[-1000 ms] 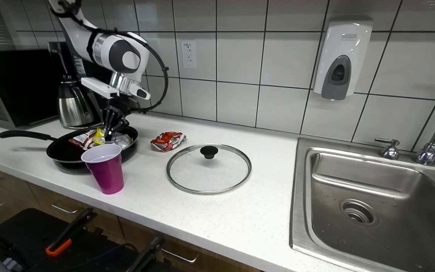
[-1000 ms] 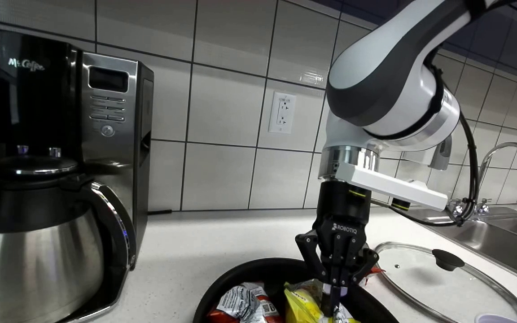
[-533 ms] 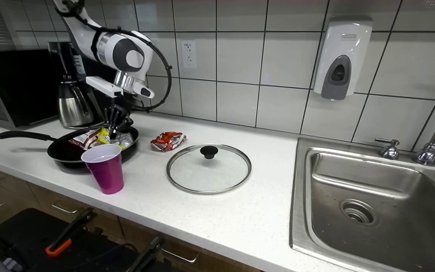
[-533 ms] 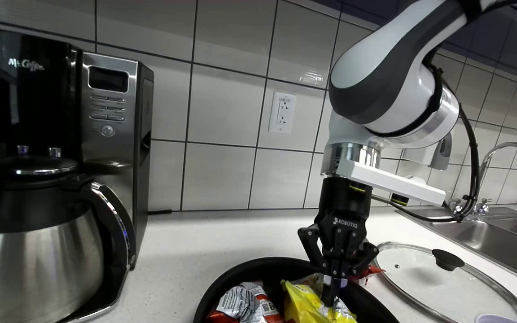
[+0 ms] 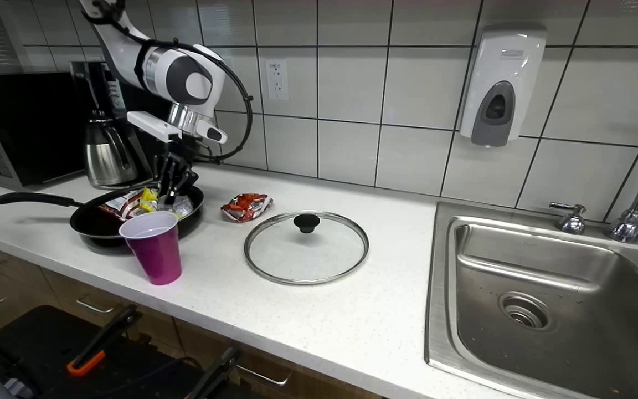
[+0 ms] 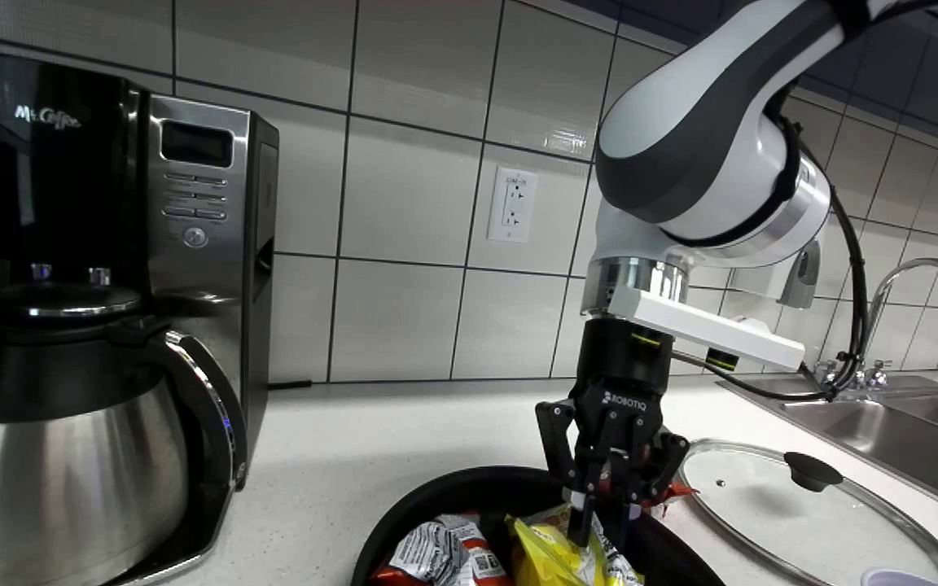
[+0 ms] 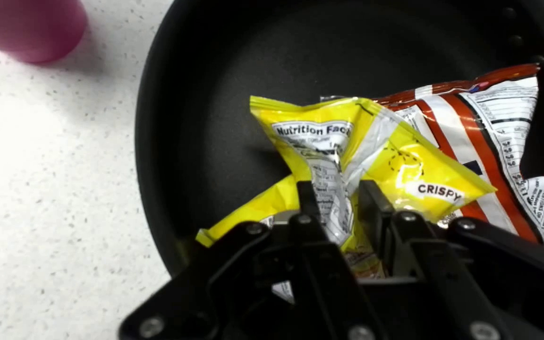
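Straddling yellow bag point(image 7: 423, 172) in pan point(image 7: 262, 52), end effector point(image 7: 339, 189) parted; white counter point(image 5: 330, 316) beneath, tiled wall point(image 5: 349, 83) behind.

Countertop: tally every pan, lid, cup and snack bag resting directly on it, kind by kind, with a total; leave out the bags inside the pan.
Black pan: 1
Glass lid: 1
Purple cup: 1
Red snack bag: 1
Total: 4

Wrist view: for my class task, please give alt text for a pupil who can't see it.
A crumpled yellow snack bag in a black pan shows between the parted jaws. A red and white bag lies right of it; a pink cup stands on the counter, upper left.
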You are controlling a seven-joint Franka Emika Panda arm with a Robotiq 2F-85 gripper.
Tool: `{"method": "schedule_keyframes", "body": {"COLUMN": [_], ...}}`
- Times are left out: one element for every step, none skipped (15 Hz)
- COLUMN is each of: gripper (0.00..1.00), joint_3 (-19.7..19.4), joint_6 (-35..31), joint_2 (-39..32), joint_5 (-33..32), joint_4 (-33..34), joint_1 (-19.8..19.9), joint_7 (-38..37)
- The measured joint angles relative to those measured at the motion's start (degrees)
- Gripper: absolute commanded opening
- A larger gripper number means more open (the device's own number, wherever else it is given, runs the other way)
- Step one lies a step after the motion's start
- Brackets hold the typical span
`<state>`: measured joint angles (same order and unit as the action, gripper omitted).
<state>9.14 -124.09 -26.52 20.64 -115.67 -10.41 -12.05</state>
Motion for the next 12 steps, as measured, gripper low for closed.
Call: {"method": "schedule_keyframes", "body": {"gripper": [0.70, 0.77, 0.85, 0.92, 1.00, 1.00, 1.00, 1.00, 1.00, 1.00, 1.00, 1.00], "joint_3": [0.00, 0.00, 0.00, 0.00, 0.00, 0.00, 0.00, -0.01, -0.05, -0.14, -0.29, -0.54], "joint_6": [0.00, 0.00, 0.00, -0.02, -0.04, -0.07, -0.11, -0.12, -0.13, -0.13, -0.12, -0.12], "joint_2": [0.00, 0.00, 0.00, 0.01, 0.03, 0.09, 0.20, 0.36, 0.60, 0.89, 1.18, 1.44], "joint_5": [0.00, 0.00, 0.00, 0.00, 0.00, 0.00, 0.00, 0.00, -0.01, -0.05, -0.30, -0.71], "joint_4": [0.04, 0.08, 0.14, 0.23, 0.33, 0.43, 0.51, 0.57, 0.59, 0.59, 0.59, 0.59], "joint_1": [0.00, 0.00, 0.00, 0.00, 0.00, 0.00, 0.00, 0.01, 0.01, 0.02, 0.02, 0.02], "joint_7": [0.00, 0.00, 0.00, 0.00, 0.00, 0.00, 0.00, 0.00, 0.00, 0.01, 0.02, 0.02]}}
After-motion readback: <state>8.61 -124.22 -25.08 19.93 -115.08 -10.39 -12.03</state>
